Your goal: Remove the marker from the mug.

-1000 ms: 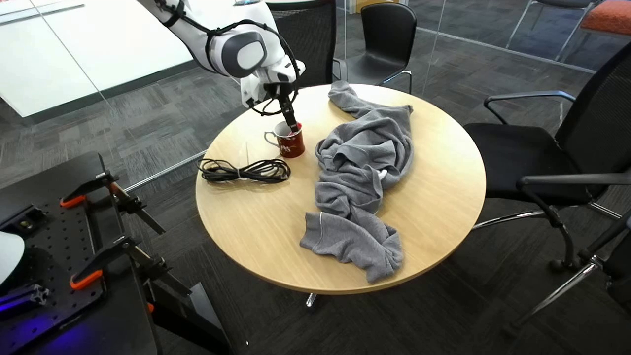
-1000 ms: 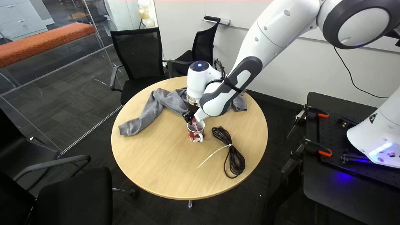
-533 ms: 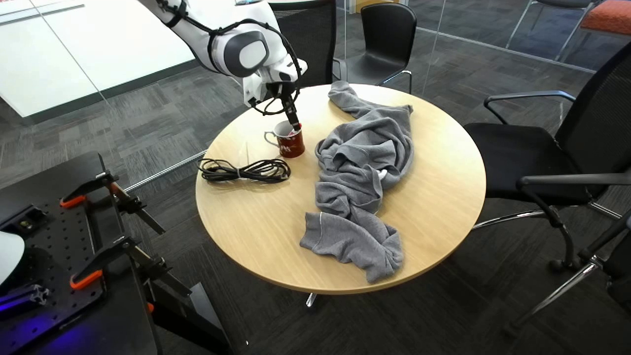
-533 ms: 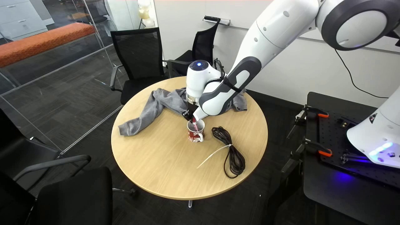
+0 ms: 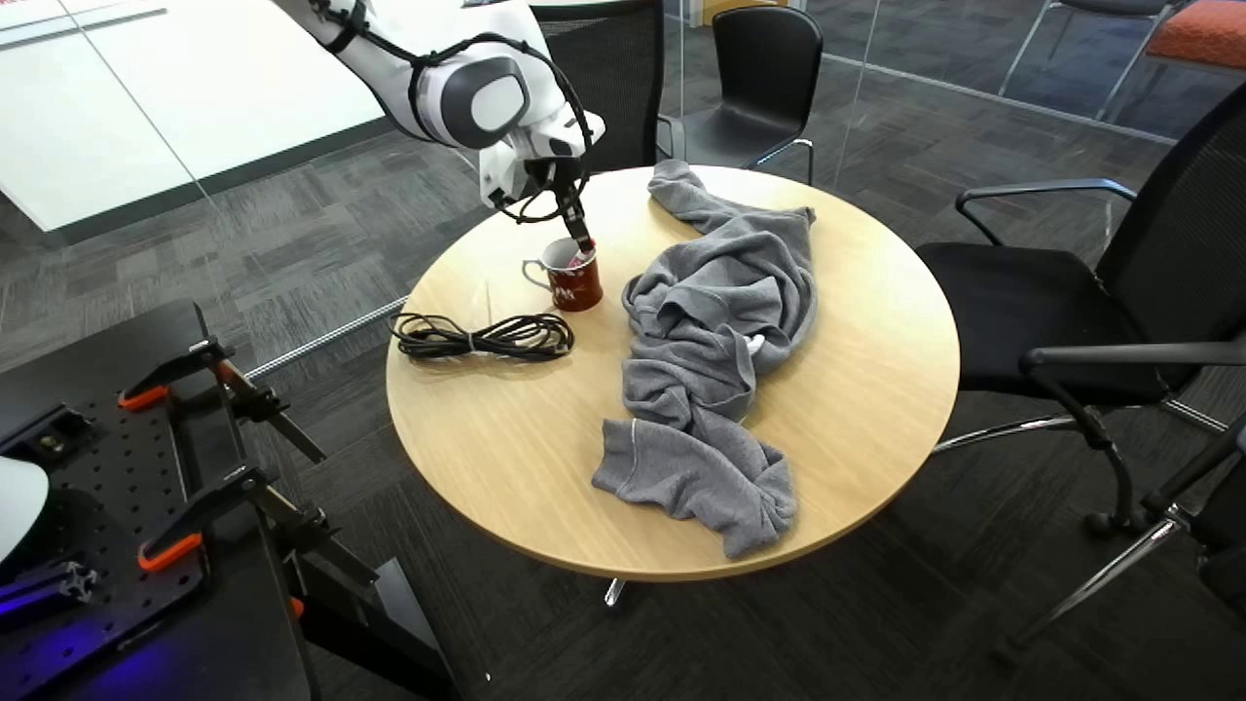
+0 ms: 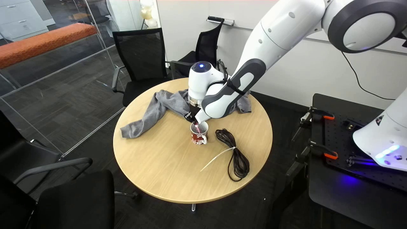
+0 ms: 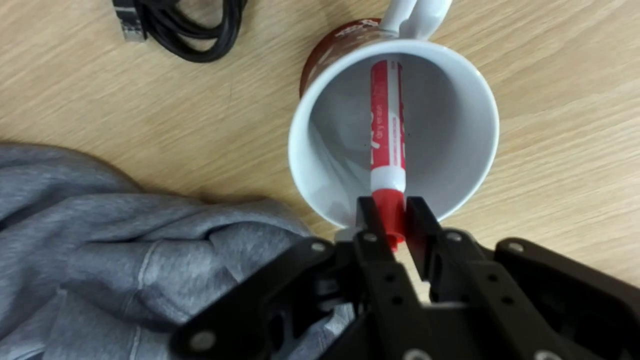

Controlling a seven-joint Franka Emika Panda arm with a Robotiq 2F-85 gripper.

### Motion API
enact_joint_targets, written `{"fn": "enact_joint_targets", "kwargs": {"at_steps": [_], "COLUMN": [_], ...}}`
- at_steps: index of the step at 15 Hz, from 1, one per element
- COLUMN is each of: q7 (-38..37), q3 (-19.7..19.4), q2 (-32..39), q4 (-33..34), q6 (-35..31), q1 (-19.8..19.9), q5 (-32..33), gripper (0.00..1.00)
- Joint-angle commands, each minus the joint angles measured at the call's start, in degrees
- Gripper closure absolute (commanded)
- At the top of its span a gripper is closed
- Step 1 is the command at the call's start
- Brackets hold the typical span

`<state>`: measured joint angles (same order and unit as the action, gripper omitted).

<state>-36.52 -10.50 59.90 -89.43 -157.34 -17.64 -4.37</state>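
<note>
Marker — slim cylinder in glossy mug, pinched by hand.

The wrist view's edges cut off the cable, grey cloth and mug handle.

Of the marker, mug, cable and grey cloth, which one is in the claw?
The red marker: in the wrist view, the claw grips its cap. The mug, black cable and grey cloth are outside that grip.
</note>
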Motion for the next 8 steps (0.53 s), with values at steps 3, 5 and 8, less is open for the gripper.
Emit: {"fn": "enact_joint_targets", "kwargs": {"at_steps": [3,5,8], "q7": [-4.97,-7.68,-12.62], "q3": [-3.47,-5.51,-8.74], "q2": [-3.18,-4.22,-6.01], "q4": [-3.53,-5.14,-7.69], "q6": [-0.1,-0.85,-1.4], "q1": [-4.96,-7.52,-11.27], "q5": [0.68,1.44,3.16], "gripper": [0.95,0.95,0.95]}}
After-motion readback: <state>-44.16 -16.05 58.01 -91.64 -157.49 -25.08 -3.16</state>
